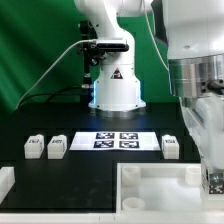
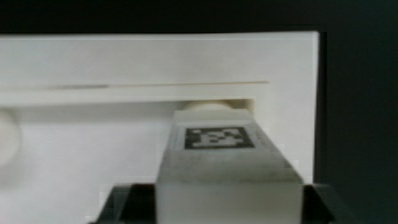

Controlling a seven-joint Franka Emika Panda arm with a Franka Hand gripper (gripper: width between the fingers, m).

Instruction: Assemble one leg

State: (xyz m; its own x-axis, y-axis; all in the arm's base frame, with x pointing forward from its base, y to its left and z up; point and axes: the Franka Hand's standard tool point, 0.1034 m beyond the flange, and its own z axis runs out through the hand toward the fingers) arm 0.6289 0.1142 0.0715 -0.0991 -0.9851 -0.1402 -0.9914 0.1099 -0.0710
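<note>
Pincer (image 2: 217, 200) is clenched on a leg (image 2: 221, 150), low centre of wrist view, tag showing, held over the white panel (image 2: 107, 60), prob. to seat it. Spare legs (image 1: 57, 146) sit on bench (image 1: 100, 165), exterior view's left.

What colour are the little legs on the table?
White, with black-and-white square tags. The legs show best in the exterior view.

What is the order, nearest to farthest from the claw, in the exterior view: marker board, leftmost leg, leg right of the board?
1. Leg right of the board, beside the claw.
2. Marker board, centre.
3. Leftmost leg, far left.
</note>
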